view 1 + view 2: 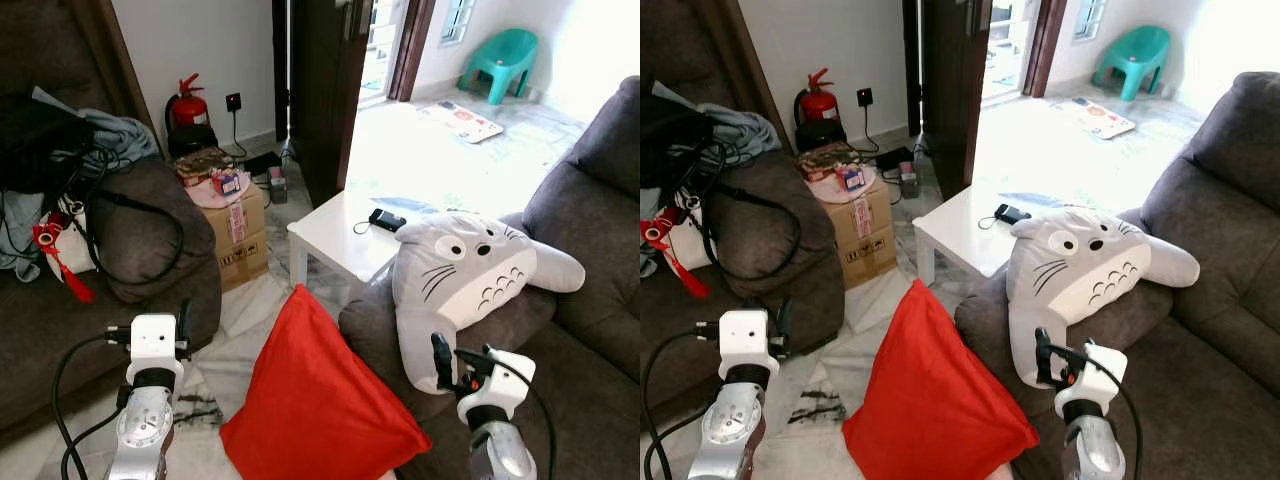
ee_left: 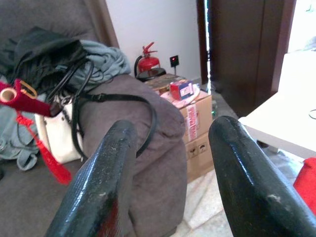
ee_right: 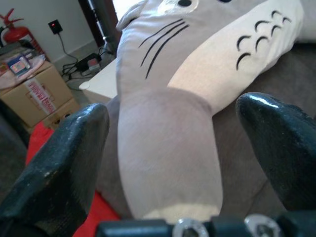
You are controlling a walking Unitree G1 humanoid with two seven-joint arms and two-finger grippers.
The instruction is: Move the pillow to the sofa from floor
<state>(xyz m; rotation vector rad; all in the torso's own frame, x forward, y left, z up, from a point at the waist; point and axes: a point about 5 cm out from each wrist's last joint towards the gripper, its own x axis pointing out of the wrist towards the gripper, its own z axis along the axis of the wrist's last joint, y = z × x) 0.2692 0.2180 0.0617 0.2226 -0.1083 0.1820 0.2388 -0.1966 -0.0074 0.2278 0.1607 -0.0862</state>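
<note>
Pillow (image 1: 318, 395), red, stands on the floor (image 1: 240, 310) leaning against the sofa (image 1: 590, 300) edge. My left hand (image 1: 183, 322) and right hand (image 1: 450, 358) hover open, empty; next I must reach down and grip it.

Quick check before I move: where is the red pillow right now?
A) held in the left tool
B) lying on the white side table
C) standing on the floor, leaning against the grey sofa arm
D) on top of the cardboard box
C: the red square fabric pillow stands on the floor against the grey sofa arm, with no tool touching it.
</note>
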